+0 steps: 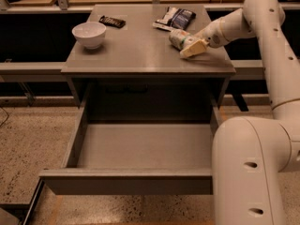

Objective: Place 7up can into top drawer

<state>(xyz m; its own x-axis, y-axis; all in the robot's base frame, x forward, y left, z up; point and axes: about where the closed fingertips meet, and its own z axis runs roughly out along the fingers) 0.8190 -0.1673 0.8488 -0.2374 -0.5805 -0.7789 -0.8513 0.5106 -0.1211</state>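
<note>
The 7up can [179, 38], whitish with green patches, lies on its side on the right part of the grey cabinet top [136, 55]. My gripper [188, 45] reaches in from the right and is right at the can, its cream tip along the can's near side. The top drawer [126, 182] is pulled out wide below the cabinet top, and its grey inside holds nothing.
A white bowl [89, 33] stands at the top's left. A small dark bar [112, 21] lies behind it. A blue-and-white snack bag [176, 18] lies just behind the can. My white arm [272, 55] and base [248, 172] fill the right side, beside the drawer.
</note>
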